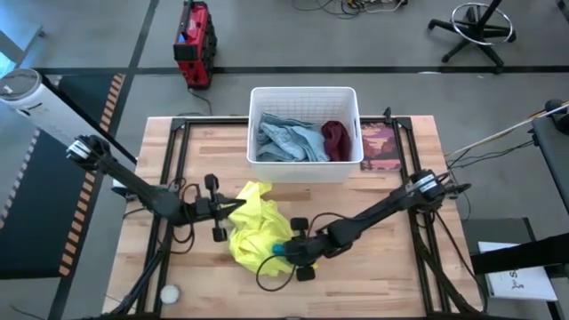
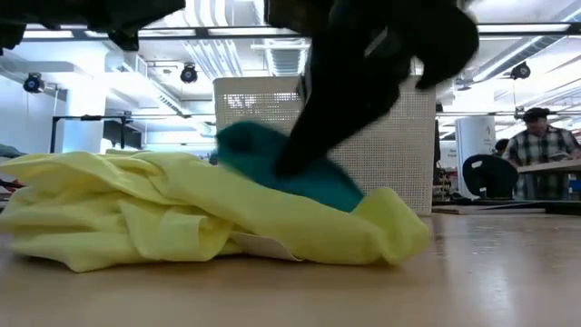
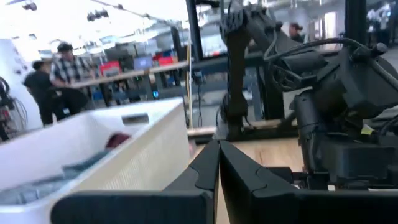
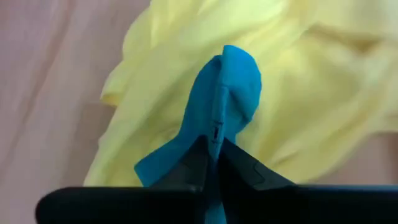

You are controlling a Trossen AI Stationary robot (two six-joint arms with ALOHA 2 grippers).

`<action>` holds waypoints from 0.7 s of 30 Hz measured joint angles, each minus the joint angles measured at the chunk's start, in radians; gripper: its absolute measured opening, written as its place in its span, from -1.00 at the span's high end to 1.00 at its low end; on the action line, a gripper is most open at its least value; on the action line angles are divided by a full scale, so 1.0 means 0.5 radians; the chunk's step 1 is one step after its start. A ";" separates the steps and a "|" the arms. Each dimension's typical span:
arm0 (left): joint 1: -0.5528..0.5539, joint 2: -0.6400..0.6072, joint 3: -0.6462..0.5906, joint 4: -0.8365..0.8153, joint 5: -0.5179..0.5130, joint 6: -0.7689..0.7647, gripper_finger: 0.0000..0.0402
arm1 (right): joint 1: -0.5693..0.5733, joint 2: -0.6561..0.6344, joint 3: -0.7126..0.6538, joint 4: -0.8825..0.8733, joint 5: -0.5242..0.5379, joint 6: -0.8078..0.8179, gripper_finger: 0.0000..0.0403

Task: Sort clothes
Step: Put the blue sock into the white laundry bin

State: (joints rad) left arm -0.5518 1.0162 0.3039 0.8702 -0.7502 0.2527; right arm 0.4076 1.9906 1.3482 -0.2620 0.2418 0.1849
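A neon yellow garment (image 1: 252,227) lies crumpled on the table in front of the white basket (image 1: 305,171); it also shows in the low view (image 2: 182,218). A small teal garment (image 2: 263,150) sits on top of it. My right gripper (image 1: 284,251) is shut on the teal garment (image 4: 227,81). My left gripper (image 1: 235,208) is at the yellow garment's left edge, and its fingers (image 3: 217,168) are shut with no cloth showing between them. Light denim (image 1: 286,138) and a maroon piece (image 1: 336,140) lie in the basket. My right gripper pinches a bunched fold of the teal garment (image 4: 214,127) between its two fingers. The fingers (image 2: 309,136) slant down from the table's right side. The fold stands out past the fingertips, and the teal garment's lower part (image 2: 318,186) lies on the yellow garment.
The basket stands at the table's far middle. A flat pink-brown camouflage piece (image 1: 378,147) lies to its right. A small white ball (image 1: 169,292) lies near the front left corner. People stand in the room beyond the table (image 2: 537,150).
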 joint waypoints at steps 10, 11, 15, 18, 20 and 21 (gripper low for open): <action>-0.005 -0.125 -0.020 -0.028 0.007 0.100 1.00 | -0.011 -0.334 0.356 -0.576 0.441 -0.142 0.98; -0.005 -0.129 -0.035 -0.046 0.007 0.095 1.00 | -0.021 -0.377 0.378 -0.580 0.521 -0.163 0.98; 0.003 -0.138 -0.127 -0.047 0.007 -0.025 1.00 | -0.096 -0.605 0.420 -0.627 0.865 -0.234 0.99; 0.023 -0.158 -0.161 -0.053 0.006 -0.056 1.00 | -0.199 -0.798 0.421 -0.665 1.096 -0.261 0.99; 0.033 -0.194 -0.160 -0.050 0.030 -0.078 1.00 | -0.301 -0.916 0.417 -0.675 1.215 -0.318 0.99; 0.044 -0.206 -0.160 -0.051 0.097 -0.092 1.00 | -0.362 -0.971 0.412 -0.686 1.244 -0.352 0.99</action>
State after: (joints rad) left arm -0.5300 0.9132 0.2237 0.8447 -0.7017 0.2066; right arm 0.2266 1.5051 1.5541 -0.6048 0.8636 0.0087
